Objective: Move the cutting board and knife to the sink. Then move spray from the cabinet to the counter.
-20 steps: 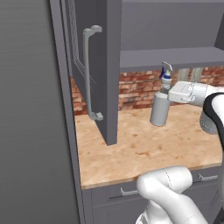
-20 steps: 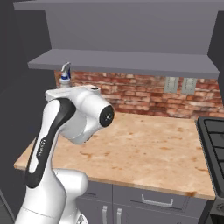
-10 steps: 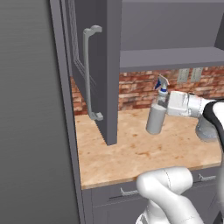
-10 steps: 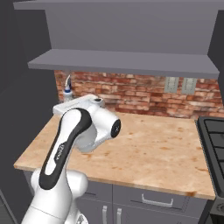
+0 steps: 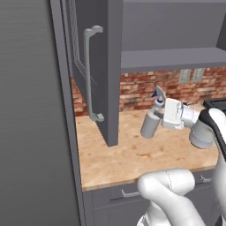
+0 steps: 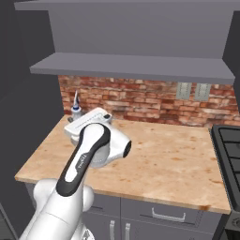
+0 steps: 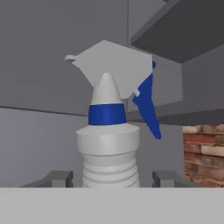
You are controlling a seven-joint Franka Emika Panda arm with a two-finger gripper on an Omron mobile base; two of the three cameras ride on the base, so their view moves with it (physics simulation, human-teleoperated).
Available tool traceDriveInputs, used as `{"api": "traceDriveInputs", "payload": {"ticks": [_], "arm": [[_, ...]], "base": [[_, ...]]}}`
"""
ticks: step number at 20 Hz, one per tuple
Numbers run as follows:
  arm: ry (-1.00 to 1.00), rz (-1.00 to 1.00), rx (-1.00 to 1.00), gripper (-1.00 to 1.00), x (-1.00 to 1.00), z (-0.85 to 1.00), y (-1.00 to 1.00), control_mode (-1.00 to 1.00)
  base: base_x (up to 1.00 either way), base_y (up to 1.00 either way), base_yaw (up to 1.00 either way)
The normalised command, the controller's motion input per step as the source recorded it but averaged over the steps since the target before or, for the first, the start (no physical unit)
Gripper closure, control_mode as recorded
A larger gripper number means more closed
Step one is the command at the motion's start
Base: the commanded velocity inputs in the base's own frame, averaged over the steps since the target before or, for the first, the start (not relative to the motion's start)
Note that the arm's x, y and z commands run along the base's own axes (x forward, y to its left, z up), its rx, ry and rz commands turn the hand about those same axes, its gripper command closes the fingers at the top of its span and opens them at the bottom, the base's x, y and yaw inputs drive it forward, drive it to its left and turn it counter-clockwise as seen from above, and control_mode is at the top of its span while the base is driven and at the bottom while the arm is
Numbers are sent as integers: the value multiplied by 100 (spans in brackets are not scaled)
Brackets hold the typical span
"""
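Note:
The spray (image 5: 148, 126), a pale grey bottle with a white trigger head and blue tip, hangs tilted just above the counter (image 5: 132, 152), its base toward the open cabinet door (image 5: 108, 66). My gripper (image 5: 160, 115) is shut on its neck. In the hand view the spray (image 7: 109, 148) stands between my two fingertips (image 7: 59, 178), trigger pointing right. From the right base view its head (image 6: 76, 109) pokes up behind my arm. The cutting board, the knife and the sink are out of view.
The cabinet door with its long bar handle (image 5: 90, 75) swings out over the counter's left part. A grey shelf (image 5: 172, 57) runs above the brick wall. The black stove (image 6: 229, 150) borders the counter (image 6: 164, 154) at the right.
My hand has brought the spray down and leftward toward the cabinet door, and the bottle has tilted more. The grip has stayed the same.

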Motion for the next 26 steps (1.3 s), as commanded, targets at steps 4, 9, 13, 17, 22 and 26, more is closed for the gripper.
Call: {"api": "traceDriveInputs", "payload": {"ticks": [4, 9, 13, 17, 22, 26], "arm": [[-3, 4, -1, 100, 38, -37, -6, -100], [0, 1, -4, 100, 45, -32, -9, -100], [4, 1, -5, 100, 46, -28, -12, -100], [2, 2, -6, 100, 43, -29, -12, -100], [2, 3, -1, 100, 40, -36, -12, -100], [8, 3, 0, 100, 37, -42, -9, -100]], "base": [[0, 0, 0], [0, 0, 0], [0, 0, 0], [0, 0, 0], [0, 0, 0], [0, 0, 0]]}}
